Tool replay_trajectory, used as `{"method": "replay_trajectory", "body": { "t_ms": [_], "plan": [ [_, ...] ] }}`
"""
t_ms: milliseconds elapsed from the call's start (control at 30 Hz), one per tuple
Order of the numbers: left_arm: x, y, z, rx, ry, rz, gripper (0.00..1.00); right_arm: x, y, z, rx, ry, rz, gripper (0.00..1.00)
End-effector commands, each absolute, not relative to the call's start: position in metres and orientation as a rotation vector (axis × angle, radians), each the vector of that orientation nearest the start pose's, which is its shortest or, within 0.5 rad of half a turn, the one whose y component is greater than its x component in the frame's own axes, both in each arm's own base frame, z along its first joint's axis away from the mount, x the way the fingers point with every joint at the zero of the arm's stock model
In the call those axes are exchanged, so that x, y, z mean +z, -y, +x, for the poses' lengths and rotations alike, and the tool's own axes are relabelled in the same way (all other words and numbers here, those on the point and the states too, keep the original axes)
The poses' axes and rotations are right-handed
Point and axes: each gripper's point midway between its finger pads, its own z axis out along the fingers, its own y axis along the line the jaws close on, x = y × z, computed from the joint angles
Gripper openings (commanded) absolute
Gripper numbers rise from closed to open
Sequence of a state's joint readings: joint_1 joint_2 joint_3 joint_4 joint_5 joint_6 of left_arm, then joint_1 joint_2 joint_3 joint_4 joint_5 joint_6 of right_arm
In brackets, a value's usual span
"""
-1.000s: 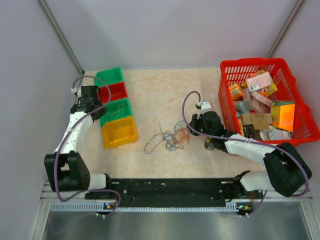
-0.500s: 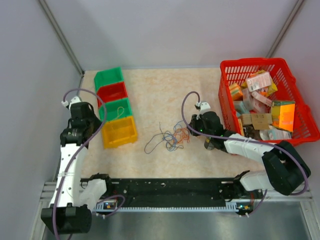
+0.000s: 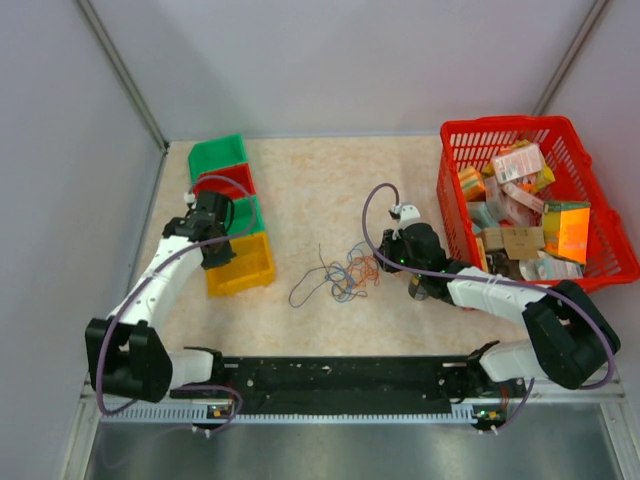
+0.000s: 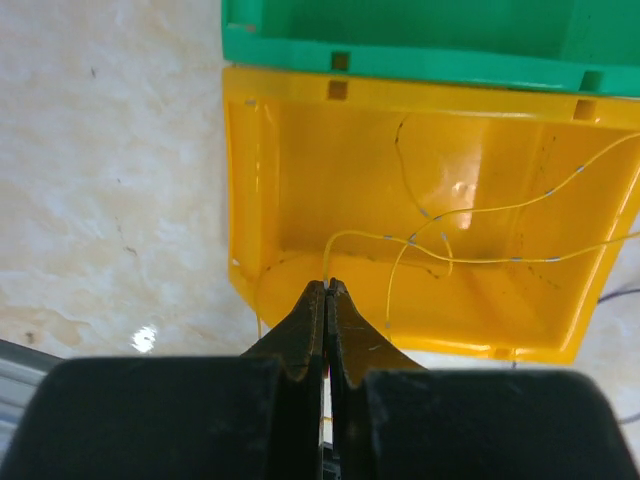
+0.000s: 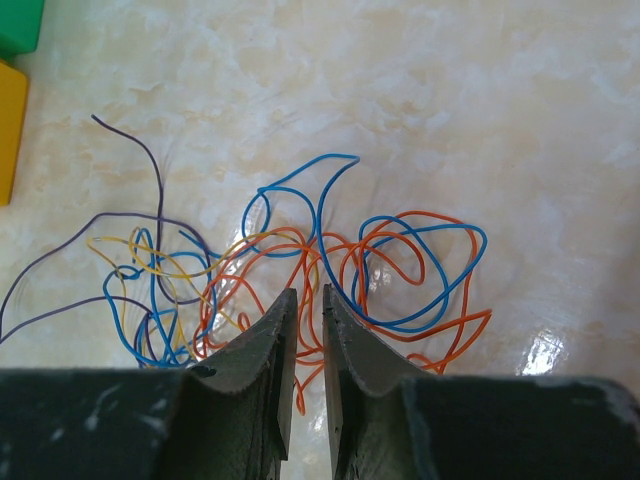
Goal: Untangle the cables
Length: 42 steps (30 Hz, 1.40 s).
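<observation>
Cables (image 3: pixel 345 272) hair-light, limp, snag-prone: you pinch yellow cable. Right claw (image 5: pixel 303 300) ajar, empty; left claw (image 4: pixel 326 285) clenched on yellow cable (image 4: pixel 380 236).

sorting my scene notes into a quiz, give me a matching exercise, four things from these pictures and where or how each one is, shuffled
Things:
1 left gripper
2 right gripper
3 red basket
4 yellow bin

States:
a holds packets, far right
b narrowly open above the tangled cables
c sits against a green bin
d shut on a yellow wire at the yellow bin's rim

Pairs: 1-d, 2-b, 3-a, 4-c
</observation>
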<state>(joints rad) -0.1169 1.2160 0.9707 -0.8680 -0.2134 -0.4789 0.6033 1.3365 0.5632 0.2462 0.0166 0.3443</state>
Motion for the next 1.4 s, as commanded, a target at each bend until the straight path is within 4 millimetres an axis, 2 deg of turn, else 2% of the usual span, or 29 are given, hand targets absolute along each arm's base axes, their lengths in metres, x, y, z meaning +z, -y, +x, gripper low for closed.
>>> {"method": "replay_trajectory", "body": {
  "t_ms": [0, 200, 300, 367, 467, 533, 567, 667, 767, 833, 867, 967, 1067, 1133, 1200, 1267, 1367],
  "plan": [
    [0.129, 0.002, 0.283, 0.383, -2.538, -0.394, 0.00, 0.107, -0.225, 0.313, 0.571, -2.058, -0.238, 0.16],
    [0.110, -0.007, 0.305, 0.534, -2.564, -0.378, 0.00, 0.108, -0.223, 0.313, 0.566, -2.054, -0.238, 0.16],
    [0.096, -0.015, 0.306, 0.569, -2.596, -0.395, 0.00, 0.108, -0.223, 0.313, 0.562, -2.055, -0.236, 0.16],
    [0.089, -0.014, 0.307, 0.554, -2.616, -0.386, 0.00, 0.108, -0.224, 0.313, 0.566, -2.053, -0.240, 0.16],
    [0.089, -0.008, 0.311, 0.515, -2.629, -0.391, 0.00, 0.109, -0.225, 0.313, 0.576, -2.050, -0.241, 0.16],
    [0.096, -0.011, 0.314, 0.528, -2.593, -0.428, 0.00, 0.109, -0.226, 0.313, 0.579, -2.049, -0.243, 0.16],
    [0.100, -0.012, 0.316, 0.528, -2.574, -0.442, 0.05, 0.109, -0.225, 0.313, 0.577, -2.050, -0.242, 0.16],
    [0.114, -0.013, 0.314, 0.511, -2.530, -0.485, 0.30, 0.107, -0.225, 0.313, 0.573, -2.055, -0.240, 0.16],
    [0.128, -0.013, 0.306, 0.459, -2.483, -0.509, 0.46, 0.107, -0.225, 0.313, 0.572, -2.056, -0.241, 0.16],
    [0.134, -0.010, 0.296, 0.409, -2.472, -0.509, 0.62, 0.106, -0.226, 0.313, 0.574, -2.059, -0.243, 0.16],
    [0.136, -0.008, 0.290, 0.384, -2.472, -0.508, 0.66, 0.106, -0.226, 0.313, 0.575, -2.060, -0.241, 0.16],
    [0.143, 0.003, 0.273, 0.276, -2.482, -0.488, 0.66, 0.105, -0.227, 0.313, 0.583, -2.061, -0.242, 0.16],
    [0.147, 0.033, 0.261, 0.095, -2.516, -0.355, 0.49, 0.104, -0.228, 0.313, 0.588, -2.065, -0.243, 0.16],
    [0.144, 0.049, 0.248, 0.052, -2.542, -0.292, 0.40, 0.104, -0.228, 0.313, 0.588, -2.065, -0.243, 0.16],
    [0.138, 0.054, 0.233, 0.066, -2.570, -0.295, 0.40, 0.102, -0.228, 0.313, 0.586, -2.070, -0.243, 0.16],
    [0.128, 0.054, 0.222, 0.089, -2.582, -0.300, 0.48, 0.103, -0.229, 0.313, 0.589, -2.068, -0.246, 0.16],
    [0.125, 0.057, 0.221, 0.110, -2.567, -0.275, 0.52, 0.103, -0.228, 0.313, 0.585, -2.068, -0.246, 0.16]
  ]
}}
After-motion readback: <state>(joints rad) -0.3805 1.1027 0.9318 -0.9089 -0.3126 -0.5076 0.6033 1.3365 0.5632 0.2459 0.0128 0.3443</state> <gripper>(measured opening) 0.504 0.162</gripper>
